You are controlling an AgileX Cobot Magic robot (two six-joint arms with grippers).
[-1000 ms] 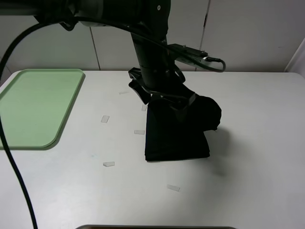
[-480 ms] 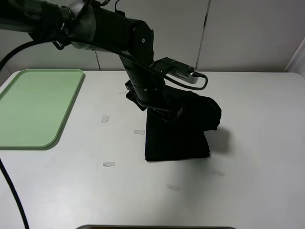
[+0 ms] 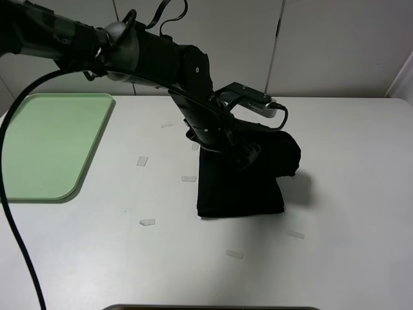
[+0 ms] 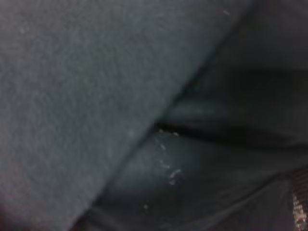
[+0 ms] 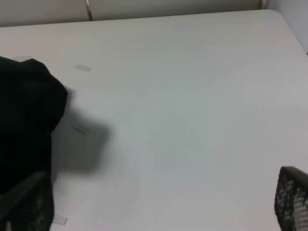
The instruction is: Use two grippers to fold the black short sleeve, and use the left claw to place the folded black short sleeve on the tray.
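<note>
Black short sleeve [image 3: 240, 184] fills the left wrist view [image 4: 96, 96], so the left gripper [image 3: 248, 154] is coming down above the cloth — its jaws appear spread wide, with no grip visible yet. The right gripper [image 5: 159, 211] hangs open over bare table [image 5: 192, 96], fingertips [image 5: 291, 204] far apart. The shirt lies folded into a compact bundle mid-table, so folding looks done. Left to do — grasp it and carry it to the empty tray [image 3: 45, 145], well apart at the left.

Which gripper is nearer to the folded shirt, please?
Left. The left gripper is coming down above the shirt; the right gripper hangs open over bare table beside it.
</note>
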